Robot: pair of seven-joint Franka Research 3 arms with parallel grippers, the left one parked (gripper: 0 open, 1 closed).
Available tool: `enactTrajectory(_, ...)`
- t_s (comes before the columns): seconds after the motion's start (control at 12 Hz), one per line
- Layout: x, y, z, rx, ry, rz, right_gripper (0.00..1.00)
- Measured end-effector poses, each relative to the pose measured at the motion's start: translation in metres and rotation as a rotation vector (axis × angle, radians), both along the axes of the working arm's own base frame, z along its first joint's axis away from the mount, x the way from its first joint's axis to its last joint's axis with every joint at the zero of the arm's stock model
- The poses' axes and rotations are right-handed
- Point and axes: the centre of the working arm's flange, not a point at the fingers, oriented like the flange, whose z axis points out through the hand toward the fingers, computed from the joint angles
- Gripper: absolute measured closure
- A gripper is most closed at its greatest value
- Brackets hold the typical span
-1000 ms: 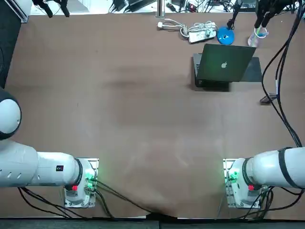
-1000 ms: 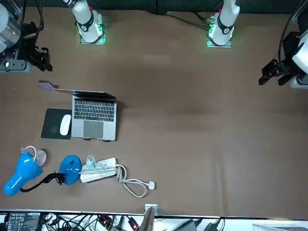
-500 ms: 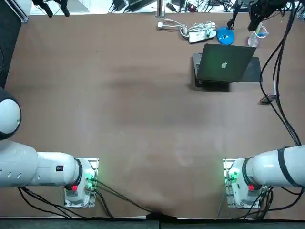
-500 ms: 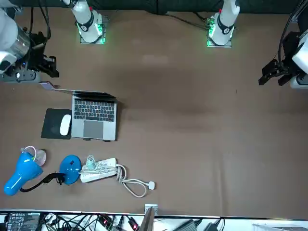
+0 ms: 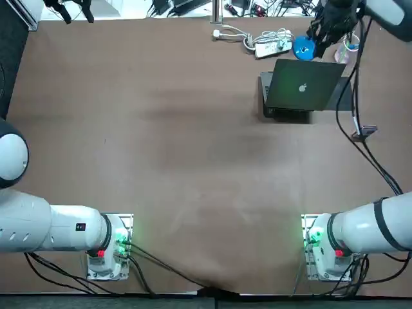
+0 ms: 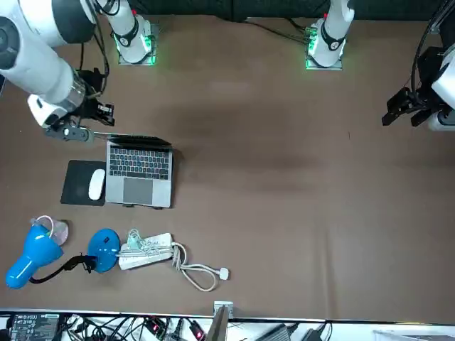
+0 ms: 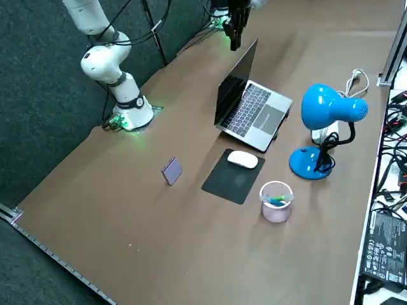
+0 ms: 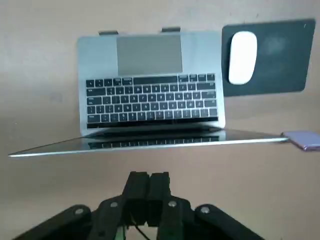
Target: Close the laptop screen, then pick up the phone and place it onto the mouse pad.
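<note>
The grey laptop (image 5: 302,90) (image 6: 139,171) (image 7: 248,103) stands open, its screen tilted back past upright. My right gripper (image 5: 321,31) (image 6: 100,114) (image 7: 236,39) (image 8: 149,183) hovers just behind the lid's top edge, shut and holding nothing. The phone (image 5: 364,132) (image 7: 171,171) (image 8: 305,140), a small lilac slab, lies flat on the table on the robot's side of the black mouse pad (image 6: 77,193) (image 7: 229,180) (image 8: 277,60). A white mouse (image 6: 95,185) (image 7: 243,159) (image 8: 242,57) rests on the pad. In the front view my hand hides the phone.
A blue desk lamp (image 6: 43,254) (image 7: 324,127), a white power strip with its cable (image 6: 149,253) (image 5: 270,45) and a clear cup of pens (image 7: 275,201) stand beyond the laptop at the far edge. Cables from my arm hang over the mouse pad side.
My right arm has swung in from the table's right edge toward the laptop, and the gripper now sits behind the lid's top edge. The laptop and phone have not moved.
</note>
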Motion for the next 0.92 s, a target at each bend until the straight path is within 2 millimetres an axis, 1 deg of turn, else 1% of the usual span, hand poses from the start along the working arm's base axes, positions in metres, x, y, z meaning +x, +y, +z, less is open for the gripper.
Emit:
enactTrajectory(0.17, -0.006, 0.005, -0.016, -0.013, 0.032, -0.02, 0.98)
enactTrajectory(0.33, -0.009, 0.004, -0.029, -0.019, 0.054, -0.03, 0.98)
enactTrajectory(0.5, -0.009, 0.003, -0.039, -0.017, 0.041, -0.037, 0.98)
enactTrajectory(0.58, -0.005, 0.003, -0.045, -0.012, 0.004, -0.057, 0.98)
enactTrajectory(0.92, 0.002, 0.001, -0.054, -0.002, -0.051, -0.082, 0.98)
